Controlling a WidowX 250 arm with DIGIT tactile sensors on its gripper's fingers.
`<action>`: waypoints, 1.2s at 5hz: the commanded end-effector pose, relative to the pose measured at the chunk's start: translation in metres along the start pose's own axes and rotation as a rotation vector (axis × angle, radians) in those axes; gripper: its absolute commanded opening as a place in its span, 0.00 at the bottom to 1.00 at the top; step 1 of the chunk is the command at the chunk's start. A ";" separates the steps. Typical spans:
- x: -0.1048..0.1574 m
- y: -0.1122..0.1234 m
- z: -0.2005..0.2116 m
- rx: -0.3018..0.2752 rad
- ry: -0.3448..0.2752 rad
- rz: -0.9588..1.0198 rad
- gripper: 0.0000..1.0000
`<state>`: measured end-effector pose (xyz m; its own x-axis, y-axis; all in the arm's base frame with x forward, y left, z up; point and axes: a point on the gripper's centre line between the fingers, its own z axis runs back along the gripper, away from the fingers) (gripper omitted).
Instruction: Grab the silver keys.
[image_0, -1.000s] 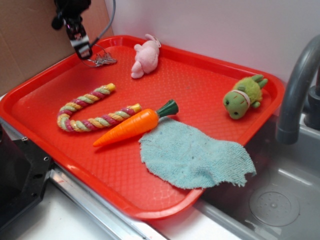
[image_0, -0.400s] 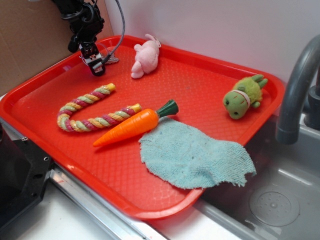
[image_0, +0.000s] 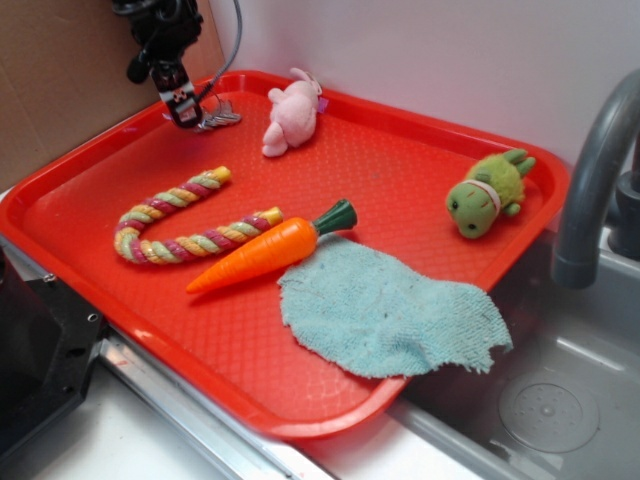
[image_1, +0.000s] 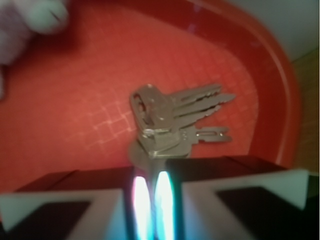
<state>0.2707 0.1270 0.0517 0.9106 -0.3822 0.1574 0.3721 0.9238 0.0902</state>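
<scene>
The silver keys (image_0: 219, 116) are a small bunch of grey metal keys at the far left corner of the red tray (image_0: 400, 170). My gripper (image_0: 186, 120) stands right at their left end. In the wrist view the keys (image_1: 175, 115) fan out to the right just beyond my gripper (image_1: 149, 192). Its jaws are nearly together, with a grey part of the bunch pinched in the thin gap between them. I cannot tell whether the keys rest on the tray (image_1: 75, 100) or hang just above it.
On the tray lie a pink plush toy (image_0: 290, 112) right of the keys, a striped rope (image_0: 180, 225), a toy carrot (image_0: 265, 250), a teal cloth (image_0: 390, 310) and a green plush (image_0: 487, 192). A cardboard wall (image_0: 60, 80) stands left, a faucet (image_0: 590, 190) and sink (image_0: 550, 400) right.
The gripper dipped forward and down toward the tray beside the keys, then drew back up toward the far corner. The keys now stick out from its tip.
</scene>
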 end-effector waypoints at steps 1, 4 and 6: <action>0.020 -0.016 0.067 0.119 -0.077 0.022 0.00; 0.015 -0.078 0.171 -0.161 0.084 0.357 0.00; 0.023 -0.094 0.174 -0.169 0.130 0.417 0.00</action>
